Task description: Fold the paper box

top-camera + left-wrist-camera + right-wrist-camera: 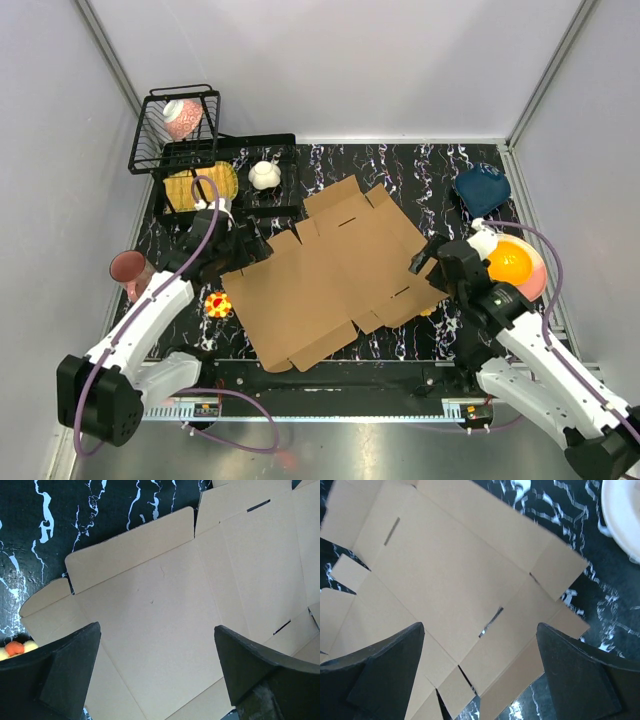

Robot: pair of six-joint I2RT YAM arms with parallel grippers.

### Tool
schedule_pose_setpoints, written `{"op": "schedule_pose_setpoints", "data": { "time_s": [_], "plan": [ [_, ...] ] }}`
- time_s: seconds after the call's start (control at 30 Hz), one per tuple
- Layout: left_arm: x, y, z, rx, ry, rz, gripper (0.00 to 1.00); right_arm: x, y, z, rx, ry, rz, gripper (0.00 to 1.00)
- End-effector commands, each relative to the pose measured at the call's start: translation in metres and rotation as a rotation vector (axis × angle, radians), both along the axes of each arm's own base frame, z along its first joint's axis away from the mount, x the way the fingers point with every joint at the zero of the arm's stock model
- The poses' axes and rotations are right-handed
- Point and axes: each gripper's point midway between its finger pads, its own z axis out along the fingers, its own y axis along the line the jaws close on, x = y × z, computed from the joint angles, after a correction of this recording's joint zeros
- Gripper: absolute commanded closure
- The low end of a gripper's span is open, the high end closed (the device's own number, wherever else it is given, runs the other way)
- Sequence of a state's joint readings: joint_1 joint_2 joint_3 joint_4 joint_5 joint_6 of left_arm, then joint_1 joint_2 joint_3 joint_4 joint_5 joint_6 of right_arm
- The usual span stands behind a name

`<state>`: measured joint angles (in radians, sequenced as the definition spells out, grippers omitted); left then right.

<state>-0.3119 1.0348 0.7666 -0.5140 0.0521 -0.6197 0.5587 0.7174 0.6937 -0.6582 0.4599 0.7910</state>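
The left pincer [237, 243] and right pincer [430, 258] are wide open and empty. The box [330, 270] lies flat between them, an edge under each, equally near.

black marbled table [420, 170], flat paper box [330, 270]

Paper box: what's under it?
The paper box lies flat on the black marbled mat, which shows through its slots. The rest beneath the sheet is covered, so cannot tell.
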Motion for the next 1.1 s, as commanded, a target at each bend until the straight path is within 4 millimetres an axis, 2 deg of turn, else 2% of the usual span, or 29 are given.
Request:
{"op": "schedule_pose_setpoints", "data": {
  "time_s": [0.0, 0.1, 0.27, 0.37, 0.5, 0.6, 0.73, 0.8, 0.87, 0.9, 0.97, 1.0, 1.07],
  "plan": [
    [0.006, -0.003, 0.023, -0.021, -0.089, -0.016, 0.01, -0.012, 0.015, -0.029, 0.147, 0.127, -0.068, 0.0],
    [0.004, -0.004, 0.026, -0.035, -0.097, -0.019, 0.01, -0.026, 0.013, -0.042, 0.204, 0.193, -0.127, 0.0],
    [0.002, -0.004, 0.035, -0.055, -0.127, -0.008, 0.01, -0.04, 0.009, -0.035, 0.325, 0.142, -0.153, 0.0],
    [0.0, -0.003, 0.037, -0.064, -0.133, -0.003, 0.01, -0.052, 0.007, -0.039, 0.344, 0.173, -0.166, 0.0],
    [-0.003, -0.002, 0.036, -0.064, -0.14, 0.002, 0.01, -0.074, 0.01, -0.062, 0.34, 0.311, -0.155, 0.0],
    [-0.005, 0.0, 0.03, -0.064, -0.129, 0.015, 0.01, -0.077, 0.016, -0.075, 0.367, 0.34, -0.156, 0.0],
    [-0.008, 0.0, 0.026, -0.076, -0.113, 0.021, 0.01, -0.073, 0.017, -0.082, 0.372, 0.345, -0.172, 0.0],
    [-0.011, 0.0, 0.024, -0.079, -0.114, 0.023, 0.01, -0.071, 0.016, -0.09, 0.36, 0.348, -0.185, 0.04],
    [-0.012, 0.002, 0.022, -0.076, -0.115, 0.026, 0.01, -0.063, 0.018, -0.089, 0.372, 0.32, -0.191, 0.1],
    [-0.013, 0.001, 0.022, -0.074, -0.114, 0.024, 0.01, -0.06, 0.018, -0.088, 0.368, 0.307, -0.187, 0.18],
    [-0.012, 0.001, 0.023, -0.076, -0.115, 0.023, 0.01, -0.05, 0.023, -0.08, 0.382, 0.266, -0.171, 0.25],
    [-0.013, 0.0, 0.024, -0.078, -0.116, 0.018, 0.01, -0.046, 0.023, -0.08, 0.362, 0.26, -0.168, 0.32],
    [-0.012, 0.0, 0.025, -0.075, -0.115, 0.016, 0.01, -0.038, 0.025, -0.077, 0.348, 0.246, -0.158, 0.36]
  ]
}}
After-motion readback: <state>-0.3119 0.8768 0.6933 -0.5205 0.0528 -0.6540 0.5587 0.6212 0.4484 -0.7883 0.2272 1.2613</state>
